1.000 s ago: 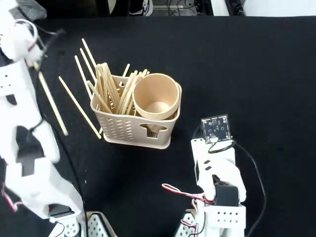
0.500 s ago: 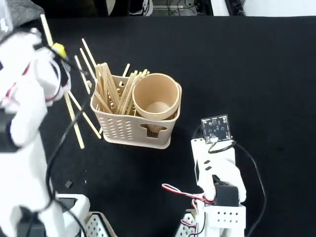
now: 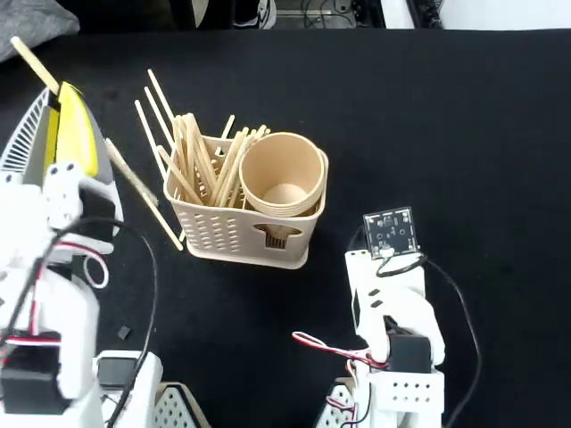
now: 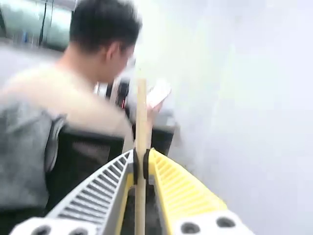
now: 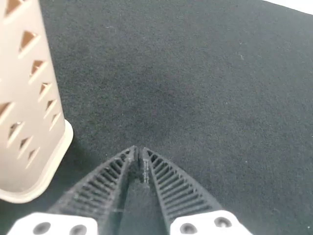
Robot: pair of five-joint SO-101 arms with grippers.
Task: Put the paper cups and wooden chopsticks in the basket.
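Now that I have lifted my left tool (image 4: pixel 141 155) off the table (image 3: pixel 446 134), clenched on one chopstick (image 4: pixel 141 112), the basket (image 3: pixel 234 234) comes next.

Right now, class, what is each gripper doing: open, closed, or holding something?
Left gripper: closed on a wooden chopstick.
Right gripper: closed, holding nothing.

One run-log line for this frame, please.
left gripper: shut on wooden chopstick, off table | right gripper: shut, empty, beside basket | paper cups: in basket | loose chopsticks: outside basket
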